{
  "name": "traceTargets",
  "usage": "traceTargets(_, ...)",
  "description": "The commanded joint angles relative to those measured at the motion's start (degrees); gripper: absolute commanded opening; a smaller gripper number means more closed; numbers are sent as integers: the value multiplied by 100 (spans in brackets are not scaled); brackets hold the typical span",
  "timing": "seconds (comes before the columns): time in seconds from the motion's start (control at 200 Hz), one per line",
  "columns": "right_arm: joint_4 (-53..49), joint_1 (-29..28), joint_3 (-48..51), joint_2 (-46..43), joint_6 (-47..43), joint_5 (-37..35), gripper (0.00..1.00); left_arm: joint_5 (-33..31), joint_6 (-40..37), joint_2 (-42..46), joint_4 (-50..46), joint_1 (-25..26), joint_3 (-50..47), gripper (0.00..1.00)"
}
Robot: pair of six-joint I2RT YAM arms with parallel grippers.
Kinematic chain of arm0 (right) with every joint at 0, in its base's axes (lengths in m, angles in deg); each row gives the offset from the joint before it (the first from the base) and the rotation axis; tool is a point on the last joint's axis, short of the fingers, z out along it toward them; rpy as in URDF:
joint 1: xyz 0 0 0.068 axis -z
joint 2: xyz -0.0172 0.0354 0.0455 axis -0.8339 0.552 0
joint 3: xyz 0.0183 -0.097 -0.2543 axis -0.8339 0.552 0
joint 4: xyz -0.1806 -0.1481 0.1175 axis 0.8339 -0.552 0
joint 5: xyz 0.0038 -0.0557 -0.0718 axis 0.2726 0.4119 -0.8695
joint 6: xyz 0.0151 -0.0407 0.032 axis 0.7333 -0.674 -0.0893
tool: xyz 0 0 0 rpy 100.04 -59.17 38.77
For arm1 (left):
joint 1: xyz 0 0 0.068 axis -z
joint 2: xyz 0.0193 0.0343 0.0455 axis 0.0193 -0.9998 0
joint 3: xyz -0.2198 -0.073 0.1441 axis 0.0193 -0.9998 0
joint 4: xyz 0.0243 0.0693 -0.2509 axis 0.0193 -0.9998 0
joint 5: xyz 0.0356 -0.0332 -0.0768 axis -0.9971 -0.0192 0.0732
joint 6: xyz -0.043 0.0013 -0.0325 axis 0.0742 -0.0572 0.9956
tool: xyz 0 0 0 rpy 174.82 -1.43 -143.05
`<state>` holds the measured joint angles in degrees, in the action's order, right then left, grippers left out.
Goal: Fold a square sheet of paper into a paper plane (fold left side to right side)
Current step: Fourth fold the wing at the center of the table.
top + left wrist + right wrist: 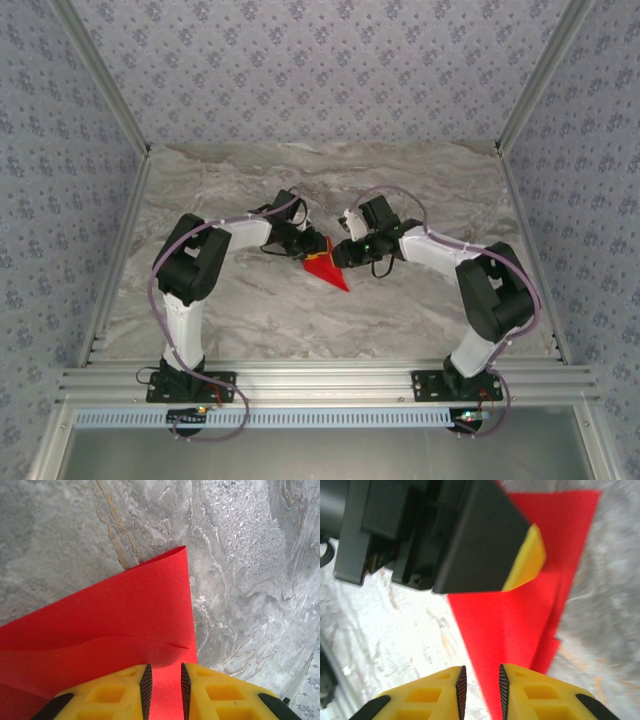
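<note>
Apparently midway through a fold, the left pincer (303,245) and the right pincer (343,254) meet tip to tip over the red sheet of paper (326,267). The sheet lies on the marbled counter (250,320) directly beneath and between them. One sharp corner of the sheet runs out past the right pincer toward the arms' bases.

Both pincers stand only narrowly open. In each wrist view the ribbed pads (146,685) leave a slim gap with red paper showing through it, and neither visibly pinches the sheet. Ahead of the left pincer, a loose flap bows up off the layer below. From the right pincer's side, the left one's yellow fingertip (527,560) sits low over the paper, though whether it touches cannot be told.

Done well, the step likely calls for one pincer to pin the lower layer flat while the other carries the flap across. The edges should be lined up first, and the crease pressed only after that, since thin paper slides and buckles easily.
</note>
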<state>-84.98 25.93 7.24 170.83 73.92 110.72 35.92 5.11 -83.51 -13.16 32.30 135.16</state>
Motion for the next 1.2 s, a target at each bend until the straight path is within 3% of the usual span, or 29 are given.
traceTargets(0.0, 175, -139, 222, 203, 297, 745, 23, -209, -33, -127, -342, 59, -238, 25)
traceTargets(0.275, 281, -183, 198, 677, 351, 650, 22, -223, -41, -118, -369, 57, -243, 25)
traceTargets(1.194, 82, -178, 672, 839, 279, 472, 21, -272, -66, -109, -428, 43, -221, 24)
